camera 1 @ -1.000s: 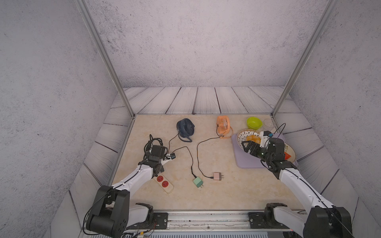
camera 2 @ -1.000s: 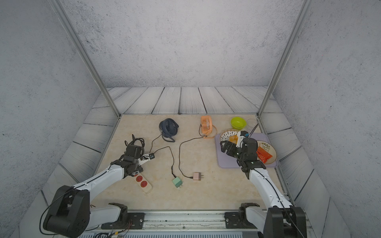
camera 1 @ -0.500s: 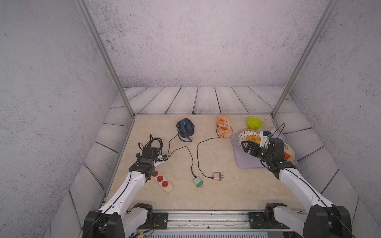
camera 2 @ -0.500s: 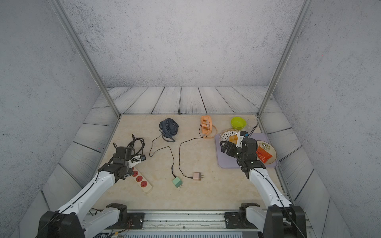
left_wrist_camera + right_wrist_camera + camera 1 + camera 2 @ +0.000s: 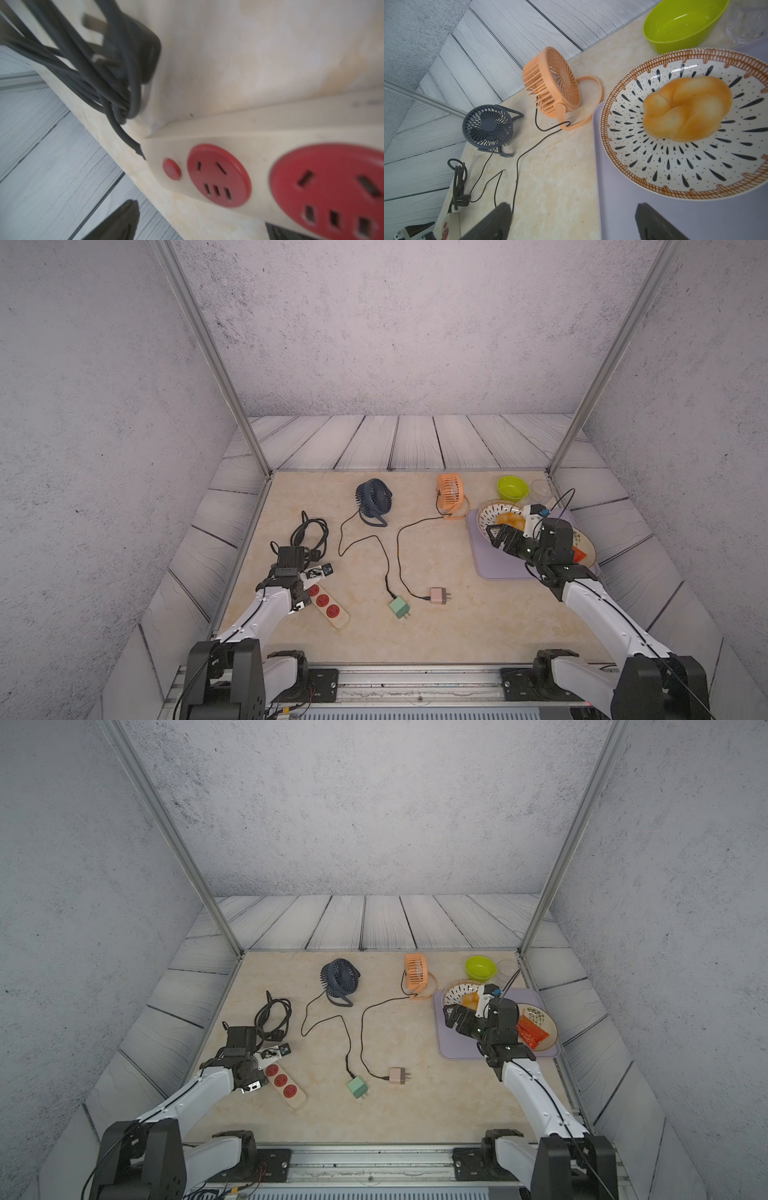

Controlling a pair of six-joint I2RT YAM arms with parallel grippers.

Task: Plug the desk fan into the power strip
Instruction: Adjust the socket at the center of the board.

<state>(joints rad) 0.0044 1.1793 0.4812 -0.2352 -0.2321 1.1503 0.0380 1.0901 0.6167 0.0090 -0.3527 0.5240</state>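
- Your left hand (image 5: 291,552) is open and grips nothing. It hangs over the far end of the power strip (image 5: 328,608).
- The power strip lies at an angle near the left edge of the table (image 5: 457,635), red sockets up. Its black cord (image 5: 309,533) is coiled just behind your left hand.
- The navy fan (image 5: 374,497) stands mid-back. Its wire runs forward to the green plug (image 5: 400,608), which lies loose near the strip, not touching it.
- The orange fan (image 5: 450,491) stands right of the navy one. Its wire ends at the pink plug (image 5: 438,596), loose just beside the green one.
- The purple mat (image 5: 482,556) on the right carries a patterned plate (image 5: 488,512) with a bun (image 5: 685,108) on it. A green bowl (image 5: 513,487) sits behind.
- Your right hand (image 5: 503,540) is open and empty, hovering over the mat by the plate.
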